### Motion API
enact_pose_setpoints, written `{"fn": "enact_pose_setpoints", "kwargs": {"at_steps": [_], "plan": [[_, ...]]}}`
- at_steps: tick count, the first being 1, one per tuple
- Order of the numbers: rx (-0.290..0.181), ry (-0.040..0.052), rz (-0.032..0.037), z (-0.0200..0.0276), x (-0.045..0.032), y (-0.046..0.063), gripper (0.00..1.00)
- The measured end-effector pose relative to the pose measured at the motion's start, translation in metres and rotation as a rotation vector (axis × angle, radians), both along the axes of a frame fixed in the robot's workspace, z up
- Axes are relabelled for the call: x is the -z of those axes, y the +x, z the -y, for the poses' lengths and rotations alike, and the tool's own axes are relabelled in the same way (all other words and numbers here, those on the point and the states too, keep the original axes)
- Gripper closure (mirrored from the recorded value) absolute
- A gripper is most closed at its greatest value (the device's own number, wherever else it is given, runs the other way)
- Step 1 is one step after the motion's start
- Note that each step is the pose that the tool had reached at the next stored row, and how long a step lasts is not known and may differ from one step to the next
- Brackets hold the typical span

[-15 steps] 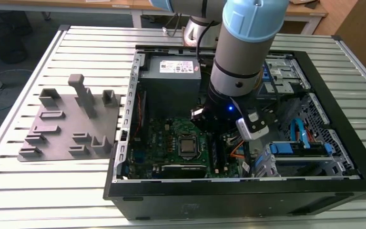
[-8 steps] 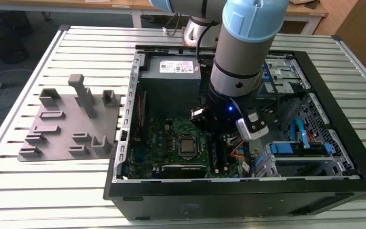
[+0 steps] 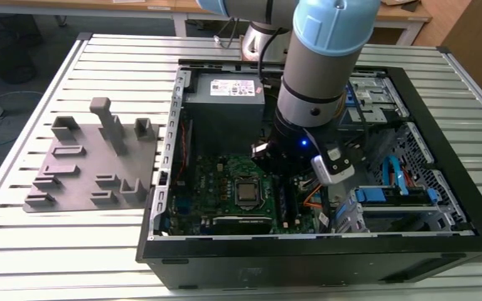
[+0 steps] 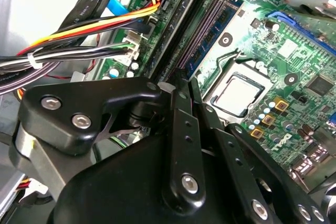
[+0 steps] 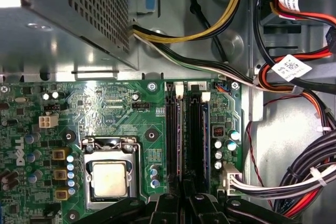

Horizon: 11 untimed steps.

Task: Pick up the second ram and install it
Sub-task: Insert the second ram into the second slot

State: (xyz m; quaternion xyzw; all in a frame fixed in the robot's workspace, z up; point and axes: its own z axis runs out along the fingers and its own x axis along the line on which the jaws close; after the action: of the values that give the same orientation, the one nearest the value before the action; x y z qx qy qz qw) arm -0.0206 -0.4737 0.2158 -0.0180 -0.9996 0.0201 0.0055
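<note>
My gripper (image 4: 184, 84) reaches down into the open computer case (image 3: 308, 246) over the memory slots of the green motherboard (image 5: 105, 108). Its two black fingers stand close together, shut on the second ram (image 5: 181, 140), a thin dark stick seen edge-on. The stick runs along a black slot (image 4: 181, 43) and looks lowered into it; how deep it sits is hidden. Right beside it, another memory stick (image 4: 210, 32) with dark chips sits in the neighbouring slot. In the exterior view the gripper hides part of the slots.
The processor socket (image 5: 107, 174) lies beside the slots. Bundles of coloured cables (image 5: 294, 182) hang close on the other side. The metal power supply (image 5: 68, 19) stands past the slots' far end. A grey fixture (image 3: 90, 163) with upright blocks sits outside the case on the exterior view's left.
</note>
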Motion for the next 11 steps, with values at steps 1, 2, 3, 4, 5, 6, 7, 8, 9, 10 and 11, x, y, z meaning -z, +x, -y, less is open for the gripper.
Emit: {"fn": "enact_pose_setpoints", "kwargs": {"at_steps": [1,2,3,4,5,6,7,8,9,10,11], "plan": [[-0.005,0.0,0.0,0.0,0.0,0.0003,0.86],[-0.011,0.0,0.0,0.0,0.0,0.0004,0.86],[-0.016,0.0,0.0,0.0,0.0,0.0006,0.86],[-0.021,0.0,0.0,0.0,0.0,0.0008,0.86],[-0.024,-0.0001,-0.0001,0.0,0.0001,0.0009,0.86],[-0.026,-0.0003,-0.0001,0.0,0.0001,0.0009,0.86],[-0.026,0.0001,0.0,0.0,0.0006,0.0009,0.86],[-0.026,0.0002,0.0,0.0,0.001,0.0009,0.86],[-0.026,0.0,0.0,0.0,0.0013,0.0009,0.86],[-0.026,-0.0001,0.0,0.0,0.0016,0.0009,0.86],[-0.026,0.0001,0.0,0.0,0.0021,0.0009,0.86]]}}
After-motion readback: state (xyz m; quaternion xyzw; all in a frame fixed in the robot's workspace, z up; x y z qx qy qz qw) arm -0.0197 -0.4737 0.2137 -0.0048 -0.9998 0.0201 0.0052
